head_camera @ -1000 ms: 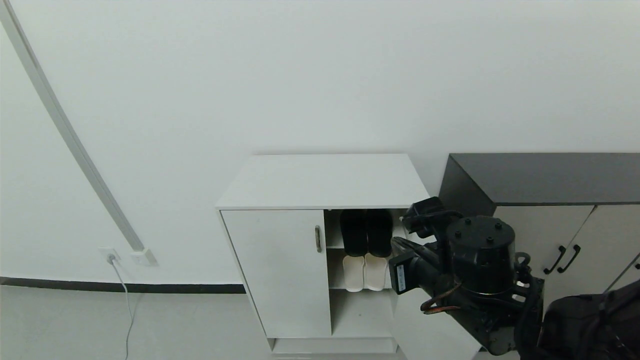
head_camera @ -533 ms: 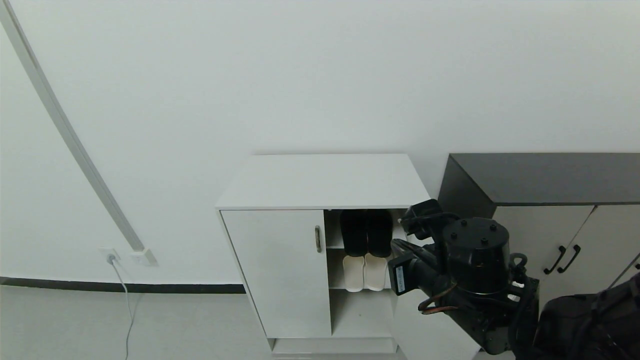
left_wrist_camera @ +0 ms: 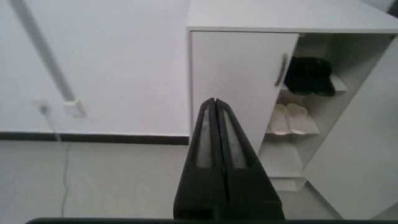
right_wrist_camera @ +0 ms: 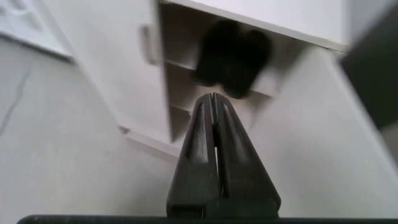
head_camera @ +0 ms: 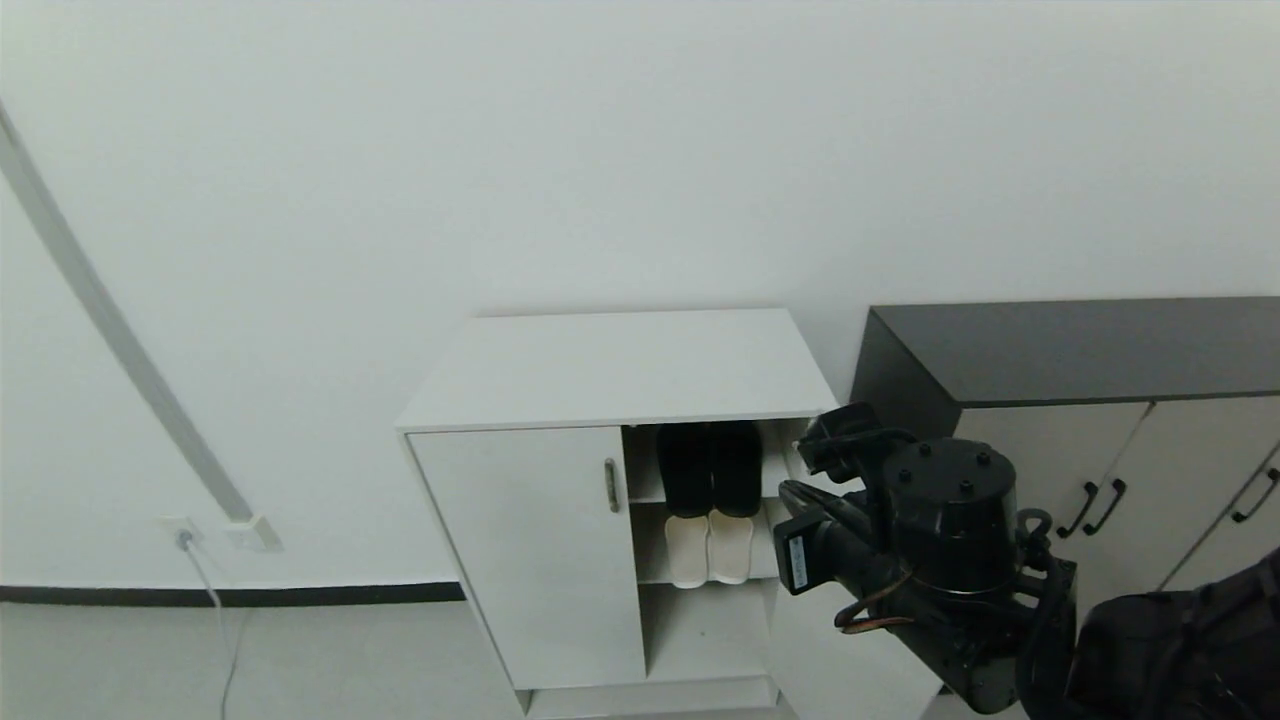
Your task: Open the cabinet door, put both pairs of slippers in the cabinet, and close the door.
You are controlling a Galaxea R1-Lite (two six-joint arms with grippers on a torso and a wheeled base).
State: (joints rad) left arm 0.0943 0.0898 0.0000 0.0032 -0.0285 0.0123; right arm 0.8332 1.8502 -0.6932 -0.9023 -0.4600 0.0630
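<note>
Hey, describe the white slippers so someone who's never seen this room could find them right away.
Find the white cabinet standing against the wall, left of the dark-topped cabinet; its right half stands open. Inside, on the middle shelf, the white slippers sit side by side, directly below the black slippers, and they are the only pale pair.

- Against the far wall: cabinet (head_camera: 620, 370), with a second cabinet (head_camera: 1080, 350) just to its right.
- Over the cabinet's left half: left door (head_camera: 530, 550), closed.
- At the cabinet's right edge: right door (head_camera: 830, 670), swung out toward the near side.
- In the open right half, on the upper shelf: upper pair of slippers (head_camera: 708, 468), side by side.
- Directly beneath, on the next shelf: lower pair of slippers (head_camera: 709, 547).
- Near side of the open half, facing the shelves: right gripper (right_wrist_camera: 214, 98).
- Well left of the cabinet, low on the wall: socket (head_camera: 180, 528).
</note>
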